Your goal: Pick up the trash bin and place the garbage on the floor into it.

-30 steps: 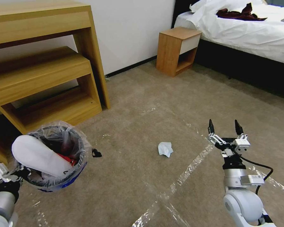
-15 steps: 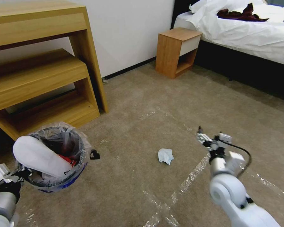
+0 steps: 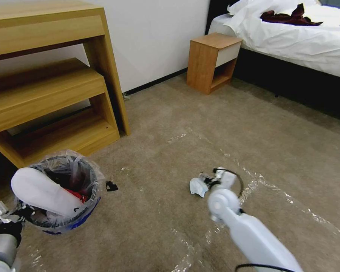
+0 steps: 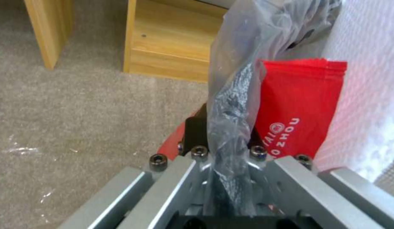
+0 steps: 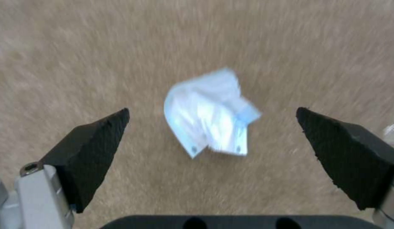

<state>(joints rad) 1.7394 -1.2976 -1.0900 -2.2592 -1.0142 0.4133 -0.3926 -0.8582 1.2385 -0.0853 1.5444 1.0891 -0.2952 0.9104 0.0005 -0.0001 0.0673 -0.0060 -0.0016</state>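
My left gripper [image 4: 228,178] at 8 o'clock is clamped on the trash bin [image 3: 62,196] rim and its clear liner [image 4: 235,105]. A white slipper [image 3: 45,192] lies across the bin's mouth, long axis running 10 to 4, beside a red wrapper [image 4: 301,105]. My right gripper [image 5: 212,140], fingers spread wide, hovers over the pale-blue tissue wad [image 5: 209,114] on the carpet [image 3: 170,234] at centre; the wad is blurred. Beyond at 11 stands a wooden shelf [image 3: 56,94].

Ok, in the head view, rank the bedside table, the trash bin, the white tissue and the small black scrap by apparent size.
1. Trash bin: it sits nearer.
2. Bedside table.
3. White tissue.
4. Black scrap.
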